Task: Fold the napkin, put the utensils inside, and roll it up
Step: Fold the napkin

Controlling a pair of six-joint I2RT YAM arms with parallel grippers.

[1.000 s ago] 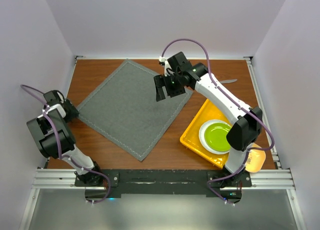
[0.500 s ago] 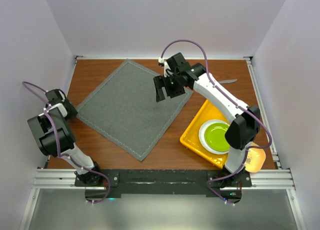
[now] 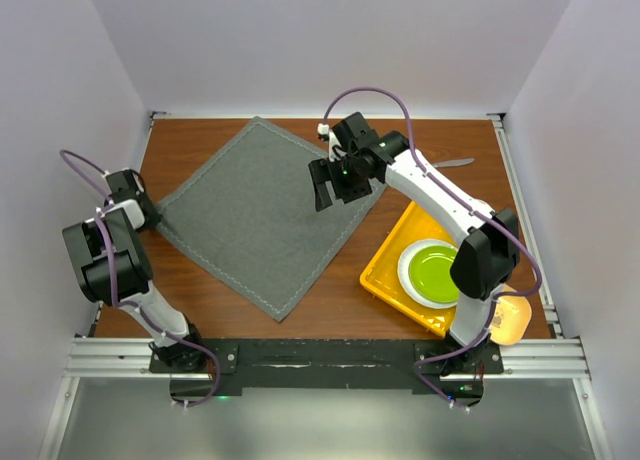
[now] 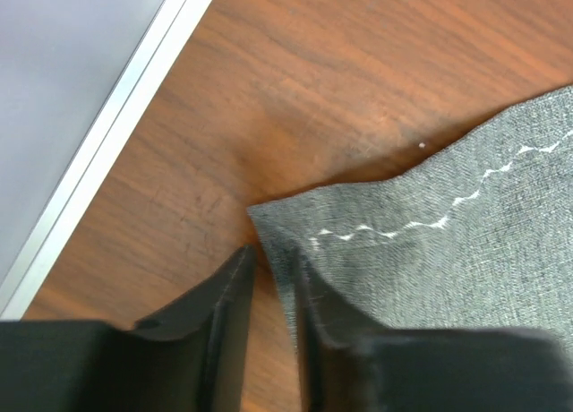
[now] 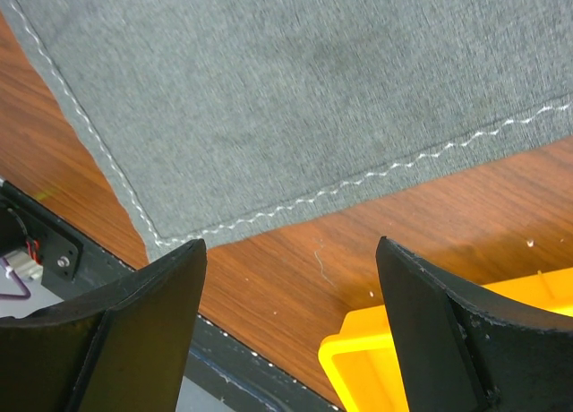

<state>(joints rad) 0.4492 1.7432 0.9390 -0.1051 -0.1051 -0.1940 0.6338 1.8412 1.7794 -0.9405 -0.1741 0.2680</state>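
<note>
Left fingers (image 4: 226, 318), a narrow gap apart, straddle the napkin (image 3: 250, 215) at its left corner, right fingers (image 5: 134, 304) spread wide over its right edge — napkin flat and unfolded, so every step remains.

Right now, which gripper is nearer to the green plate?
Right. The right gripper hovers over the napkin's corner beside the yellow tray that holds the green plate; the left gripper sits at the napkin's opposite corner, much farther away.

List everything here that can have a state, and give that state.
Napkin: unfolded, spread flat on the table.
Utensil: lying on the table, outside the napkin.
Left gripper: fingers nearly closed at the napkin's corner; grip unclear.
Right gripper: fingers wide open, empty.
Green plate: empty, in the yellow tray.
</note>
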